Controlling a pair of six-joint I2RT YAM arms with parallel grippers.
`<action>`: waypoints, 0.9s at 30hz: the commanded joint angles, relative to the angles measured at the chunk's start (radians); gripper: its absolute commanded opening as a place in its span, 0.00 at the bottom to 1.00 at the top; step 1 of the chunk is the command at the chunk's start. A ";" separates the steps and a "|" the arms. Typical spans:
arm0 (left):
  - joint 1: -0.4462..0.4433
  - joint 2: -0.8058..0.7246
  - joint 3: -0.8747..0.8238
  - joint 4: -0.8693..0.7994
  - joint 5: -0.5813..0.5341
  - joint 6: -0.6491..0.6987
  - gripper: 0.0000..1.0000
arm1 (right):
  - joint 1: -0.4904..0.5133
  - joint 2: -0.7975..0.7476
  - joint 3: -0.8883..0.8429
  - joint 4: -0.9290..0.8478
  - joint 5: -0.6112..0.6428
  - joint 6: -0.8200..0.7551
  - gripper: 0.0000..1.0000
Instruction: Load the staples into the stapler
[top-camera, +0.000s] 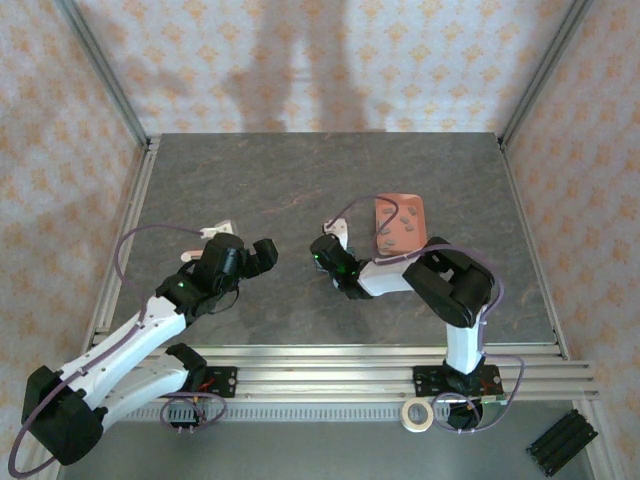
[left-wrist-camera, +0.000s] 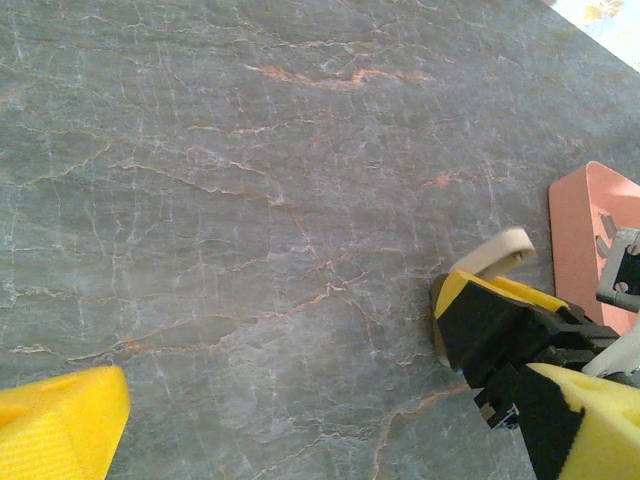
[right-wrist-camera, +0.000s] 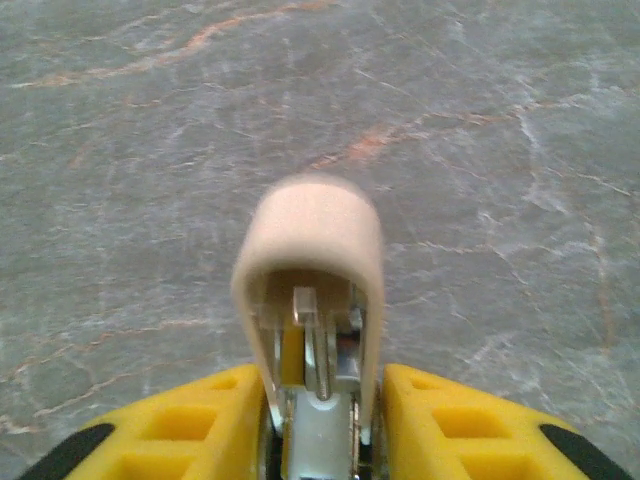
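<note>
Spreading as wide as it goes, the left gripper (left-wrist-camera: 320, 440) hangs over the grey stone table (top-camera: 300, 180) with its 2 yellow pads (left-wrist-camera: 60, 425) far apart and nothing between them. The right gripper (right-wrist-camera: 320, 420) is clamped on the stapler (right-wrist-camera: 315, 260), with 1 pad against each side. The stapler's long axis runs straight out along the fingers, and its pale rounded end points away from the wrist (its tip is blurred). Just right of it, the salmon-pink tray (top-camera: 415, 205) holds the staples (top-camera: 395, 222).
</note>
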 joint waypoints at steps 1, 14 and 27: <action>0.009 0.001 -0.015 -0.011 -0.029 -0.013 1.00 | 0.005 -0.001 0.017 -0.081 0.096 0.058 0.36; 0.043 -0.023 -0.011 -0.052 0.024 -0.035 1.00 | 0.006 -0.110 -0.022 -0.080 -0.015 0.066 0.70; 0.201 0.080 0.065 -0.206 0.187 -0.083 1.00 | -0.010 -0.369 -0.037 -0.309 -0.099 0.068 0.75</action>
